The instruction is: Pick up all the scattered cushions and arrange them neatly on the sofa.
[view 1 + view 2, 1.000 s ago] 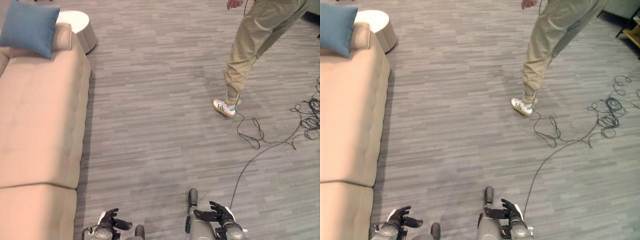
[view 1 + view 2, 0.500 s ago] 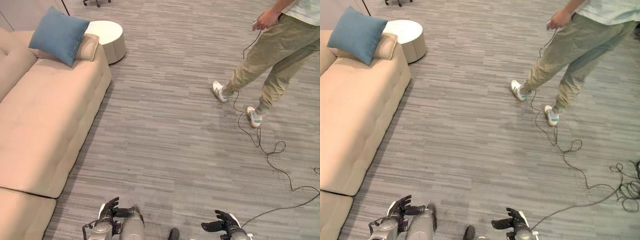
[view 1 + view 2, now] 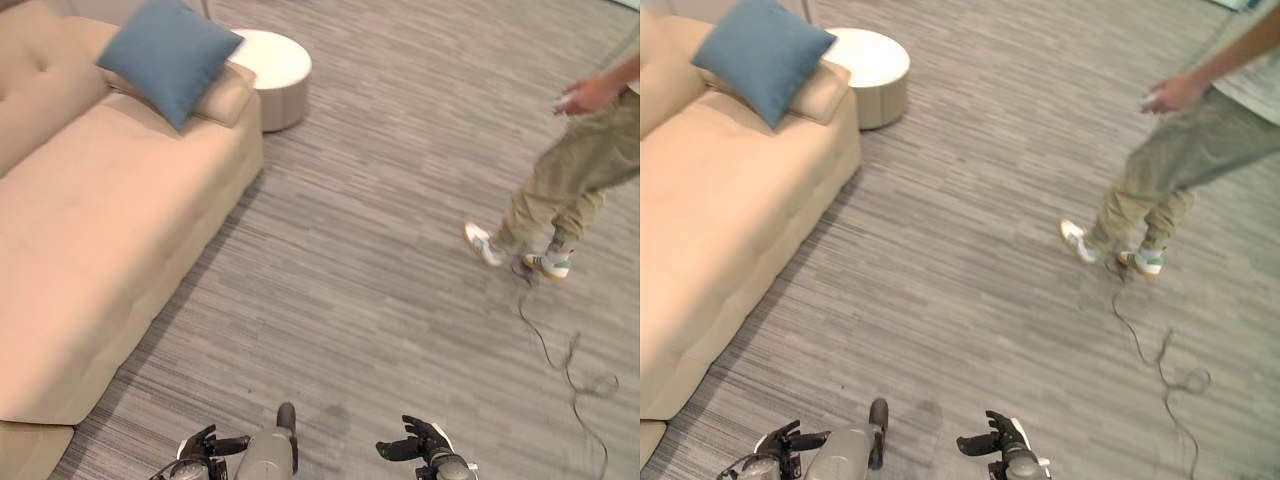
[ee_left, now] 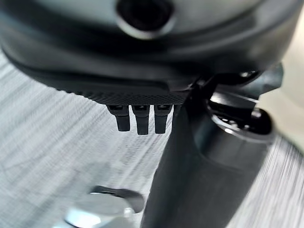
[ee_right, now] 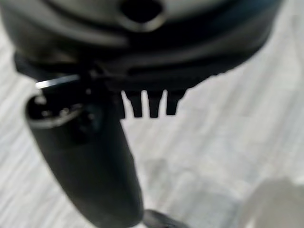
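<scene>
Striped grey carpet [image 3: 380, 250], tufted beige sofa [image 3: 90, 230], square blue cushion [image 3: 170, 55]; both hands [image 3: 200, 447] [image 3: 420, 442] slack, empty.

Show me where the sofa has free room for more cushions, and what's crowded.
The sofa seat is bare from the blue cushion at its far end down to the near end. That far end is crowded: the blue cushion leans on a beige cushion. Both hands, left and right, hang open over floor.

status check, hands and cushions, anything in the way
Left hand and right hand open, both empty. Blue cushion on sofa, leaning on the armrest. Person and trailing cable on floor, right.
</scene>
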Motion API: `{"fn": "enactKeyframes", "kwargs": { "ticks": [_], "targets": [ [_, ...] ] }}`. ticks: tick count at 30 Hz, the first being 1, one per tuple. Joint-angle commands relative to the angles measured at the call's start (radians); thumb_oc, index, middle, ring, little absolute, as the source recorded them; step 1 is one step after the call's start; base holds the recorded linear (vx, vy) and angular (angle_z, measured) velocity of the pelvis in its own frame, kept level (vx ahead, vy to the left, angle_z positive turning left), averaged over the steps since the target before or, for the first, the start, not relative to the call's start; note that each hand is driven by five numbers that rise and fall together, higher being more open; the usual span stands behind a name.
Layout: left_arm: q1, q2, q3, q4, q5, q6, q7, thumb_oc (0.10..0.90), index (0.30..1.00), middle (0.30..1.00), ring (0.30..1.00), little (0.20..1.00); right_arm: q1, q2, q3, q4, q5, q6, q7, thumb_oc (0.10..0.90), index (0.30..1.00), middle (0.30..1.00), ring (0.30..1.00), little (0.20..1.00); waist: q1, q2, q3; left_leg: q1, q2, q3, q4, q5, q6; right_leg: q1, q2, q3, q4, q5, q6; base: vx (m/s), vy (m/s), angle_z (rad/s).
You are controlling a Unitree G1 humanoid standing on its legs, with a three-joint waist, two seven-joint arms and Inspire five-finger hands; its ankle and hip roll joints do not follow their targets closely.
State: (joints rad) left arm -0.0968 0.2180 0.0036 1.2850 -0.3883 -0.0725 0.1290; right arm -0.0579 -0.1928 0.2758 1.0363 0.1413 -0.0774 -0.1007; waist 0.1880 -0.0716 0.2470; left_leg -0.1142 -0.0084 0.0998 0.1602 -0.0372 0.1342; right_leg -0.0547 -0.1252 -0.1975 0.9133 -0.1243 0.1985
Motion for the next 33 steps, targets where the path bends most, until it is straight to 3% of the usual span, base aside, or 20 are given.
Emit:
{"fn": "enactKeyframes", "kwargs": {
  "ticks": [1, 2, 4, 6, 8, 10, 11, 12, 13, 14, 15, 17, 18, 19, 20, 22, 24, 28, 30, 33],
  "targets": [
    [0.026, 0.014, -0.039, -0.049, -0.033, -0.032, -0.005, 0.8, 0.9, 0.9, 0.9, 0.9, 0.057, -0.055, -0.042, -0.092, -0.002, -0.01, 0.006, 0.8, 0.9, 0.9, 0.9, 0.9, -0.052, 0.05, -0.007, 0.121, 0.007, -0.093, -0.019, -0.079, -0.108, -0.111, -0.048, -0.044, -0.383, 0.065, -0.053, 0.44, -0.11, 1.11],
    [0.026, 0.014, -0.038, -0.049, -0.033, -0.032, -0.005, 0.8, 0.9, 0.9, 0.9, 0.9, 0.057, -0.055, -0.042, -0.092, -0.002, -0.01, 0.006, 0.8, 0.9, 0.9, 0.9, 0.9, -0.055, 0.052, -0.008, 0.12, 0.009, -0.096, -0.02, -0.077, -0.109, -0.107, -0.046, -0.048, -0.389, 0.068, -0.054, 0.65, -0.189, 1.25],
    [0.004, 0.014, -0.054, -0.051, -0.017, -0.036, -0.004, 0.8, 0.9, 0.9, 0.9, 0.9, 0.062, -0.067, -0.036, -0.091, -0.006, -0.007, 0.001, 0.8, 0.9, 0.9, 0.9, 0.9, -0.107, 0.044, 0.001, 0.185, -0.002, -0.172, -0.034, -0.12, -0.142, -0.129, -0.051, 0.051, -0.704, 0.099, -0.043, 0.59, -0.208, 1.39],
    [-0.009, 0.005, -0.062, -0.045, -0.006, -0.04, -0.005, 0.8, 0.9, 0.9, 0.9, 0.9, 0.064, -0.077, -0.038, -0.087, -0.019, 0.009, 0.007, 0.8, 0.9, 0.9, 0.9, 0.9, -0.154, 0.054, -0.001, 0.245, 0.018, -0.216, -0.052, -0.154, -0.167, -0.172, -0.074, 0.127, -0.855, 0.169, -0.005, 0.68, -0.201, 1.35],
    [0.017, -0.009, -0.057, -0.019, -0.005, -0.039, -0.014, 0.8, 0.9, 0.9, 0.9, 0.9, 0.096, -0.073, -0.047, -0.086, -0.026, 0.009, 0.012, 0.8, 0.9, 0.9, 0.9, 0.9, -0.17, 0.038, -0.026, 0.287, 0.049, -0.259, 0.01, -0.182, -0.201, -0.177, -0.076, 0.151, -0.808, 0.19, 0.007, 0.74, -0.312, 1.2],
    [0.027, -0.017, -0.054, -0.012, -0.005, -0.035, -0.022, 0.8, 0.9, 0.9, 0.9, 0.9, 0.096, -0.08, -0.046, -0.084, -0.031, 0.008, 0.018, 0.8, 0.9, 0.9, 0.9, 0.9, -0.176, 0.045, -0.032, 0.274, 0.068, -0.266, 0.08, -0.166, -0.212, -0.18, -0.056, 0.149, -0.761, 0.177, -0.003, 0.43, -0.237, 0.91],
    [0.019, -0.027, -0.049, -0.021, -0.038, -0.035, -0.024, 0.8, 0.9, 0.9, 0.9, 0.9, 0.08, -0.091, -0.046, -0.087, -0.021, -0.002, 0.011, 0.8, 0.9, 0.9, 0.9, 0.9, -0.16, 0.044, -0.002, 0.152, 0.103, -0.251, 0.367, -0.018, -0.24, -0.146, -0.046, 0.13, -0.73, 0.149, -0.053, 0.22, -0.337, 1.27],
    [0.016, -0.032, -0.048, -0.032, -0.044, -0.033, -0.017, 0.8, 0.9, 0.9, 0.9, 0.9, 0.067, -0.105, -0.035, -0.095, -0.012, -0.012, -0.002, 0.8, 0.9, 0.9, 0.9, 0.9, -0.142, 0.044, 0.027, 0.059, 0.122, -0.233, 0.555, 0.014, -0.228, -0.118, -0.032, 0.096, -0.727, 0.127, -0.09, 0.21, -0.337, 1.19],
    [0.016, -0.032, -0.048, -0.032, -0.044, -0.033, -0.017, 0.8, 0.9, 0.9, 0.9, 0.9, 0.067, -0.104, -0.035, -0.095, -0.012, -0.012, -0.002, 0.8, 0.9, 0.9, 0.9, 0.9, -0.145, 0.041, 0.024, 0.055, 0.118, -0.235, 0.553, 0.017, -0.227, -0.12, -0.036, 0.095, -0.729, 0.129, -0.09, 0.17, -0.419, 0.75],
    [0.015, -0.023, -0.047, -0.036, -0.035, -0.027, -0.009, 0.8, 0.9, 0.9, 0.9, 0.9, 0.046, -0.126, -0.02, -0.106, -0.009, -0.01, -0.011, 0.8, 0.9, 0.9, 0.9, 0.9, -0.122, 0.026, 0.054, -0.028, 0.159, -0.13, 0.686, 0.013, -0.201, -0.061, -0.01, 0.049, -0.738, 0.086, -0.134, 0.39, -0.473, -0.05],
    [0.009, -0.013, -0.043, -0.036, -0.041, -0.023, -0.002, 0.8, 0.9, 0.9, 0.9, 0.9, 0.043, -0.133, -0.007, -0.131, -0.008, -0.01, -0.013, 0.8, 0.9, 0.9, 0.9, 0.9, -0.115, 0.024, 0.052, -0.064, 0.229, -0.016, 0.62, 0.039, -0.197, -0.012, 0.016, -0.005, -0.747, 0.037, -0.154, 0.39, -0.471, 0.06],
    [0.007, -0.012, -0.043, -0.038, -0.046, -0.025, 0.0, 0.8, 0.9, 0.9, 0.9, 0.9, 0.043, -0.134, -0.007, -0.14, -0.002, -0.012, -0.013, 0.8, 0.9, 0.9, 0.9, 0.9, -0.109, 0.026, 0.05, -0.086, 0.234, 0.011, 0.574, 0.031, -0.196, 0.018, 0.026, -0.021, -0.759, 0.017, -0.157, 0.42, -0.159, 0.7],
    [0.009, -0.01, -0.046, -0.035, -0.043, -0.025, 0.004, 0.8, 0.9, 0.9, 0.9, 0.9, 0.038, -0.134, -0.013, -0.152, 0.005, -0.016, -0.014, 0.8, 0.9, 0.9, 0.9, 0.9, -0.091, 0.033, 0.043, -0.134, 0.208, 0.06, 0.42, -0.001, -0.188, 0.069, 0.051, -0.047, -0.775, -0.017, -0.152, 0.45, -0.079, 0.8],
    [0.01, -0.01, -0.046, -0.035, -0.043, -0.025, 0.004, 0.8, 0.9, 0.9, 0.9, 0.9, 0.038, -0.134, -0.013, -0.152, 0.005, -0.016, -0.014, 0.8, 0.9, 0.9, 0.9, 0.9, -0.091, 0.032, 0.045, -0.132, 0.206, 0.06, 0.419, -0.001, -0.188, 0.07, 0.05, -0.047, -0.774, -0.018, -0.151, 0.51, -0.022, 0.48],
    [0.015, -0.008, -0.047, -0.033, -0.04, -0.024, 0.004, 0.8, 0.9, 0.9, 0.9, 0.9, 0.033, -0.136, -0.01, -0.152, 0.003, -0.02, -0.015, 0.8, 0.9, 0.9, 0.9, 0.9, -0.074, 0.036, 0.039, -0.155, 0.191, 0.08, 0.302, 0.006, -0.187, 0.096, 0.064, -0.053, -0.782, -0.038, -0.143, 0.42, 0.055, 0.35],
    [0.025, -0.008, -0.052, -0.037, -0.033, -0.023, 0.003, 0.8, 0.9, 0.9, 0.9, 0.9, 0.027, -0.133, -0.002, -0.152, -0.004, -0.023, -0.015, 0.8, 0.9, 0.9, 0.9, 0.9, -0.038, 0.066, 0.027, -0.177, 0.183, 0.083, 0.014, 0.133, -0.223, 0.147, 0.102, -0.054, -0.784, -0.076, -0.133, 0.61, 0.097, 0.07],
    [0.032, -0.004, -0.045, -0.026, -0.021, -0.023, 0.002, 0.8, 0.9, 0.9, 0.9, 0.9, 0.021, -0.129, 0.0, -0.148, -0.016, -0.028, -0.023, 0.8, 0.9, 0.9, 0.9, 0.9, -0.015, 0.062, 0.025, -0.211, 0.174, 0.132, -0.134, 0.157, -0.233, 0.199, 0.113, -0.063, -0.78, -0.117, -0.127, 0.53, 0.067, -0.24],
    [0.055, 0.0, -0.018, 0.01, -0.014, -0.01, -0.007, 0.8, 0.9, 0.9, 0.9, 0.9, -0.003, -0.107, 0.011, -0.124, -0.036, -0.019, -0.023, 0.8, 0.9, 0.9, 0.9, 0.9, 0.021, 0.053, -0.008, -0.209, 0.162, 0.143, -0.168, 0.186, -0.213, 0.266, 0.131, -0.042, -0.76, -0.165, -0.112, 0.59, 0.158, 0.04],
    [0.06, 0.008, -0.023, 0.025, 0.019, -0.006, -0.007, 0.8, 0.9, 0.9, 0.9, 0.9, -0.004, -0.091, 0.014, -0.11, -0.042, -0.018, -0.017, 0.8, 0.9, 0.9, 0.9, 0.9, 0.036, 0.028, -0.019, -0.213, 0.14, 0.123, -0.094, 0.21, -0.2, 0.276, 0.119, -0.031, -0.705, -0.168, -0.095, 0.47, 0.16, -0.35],
    [0.054, 0.017, -0.042, 0.033, 0.035, -0.001, -0.013, 0.8, 0.9, 0.9, 0.9, 0.9, 0.005, -0.071, 0.007, -0.087, -0.028, -0.014, -0.006, 0.8, 0.9, 0.9, 0.9, 0.9, 0.038, -0.012, -0.027, -0.19, 0.085, 0.113, -0.015, 0.128, -0.142, 0.219, 0.043, -0.014, -0.453, 0.045, 0.002, 0.46, 0.259, -0.08]
  ]
}}
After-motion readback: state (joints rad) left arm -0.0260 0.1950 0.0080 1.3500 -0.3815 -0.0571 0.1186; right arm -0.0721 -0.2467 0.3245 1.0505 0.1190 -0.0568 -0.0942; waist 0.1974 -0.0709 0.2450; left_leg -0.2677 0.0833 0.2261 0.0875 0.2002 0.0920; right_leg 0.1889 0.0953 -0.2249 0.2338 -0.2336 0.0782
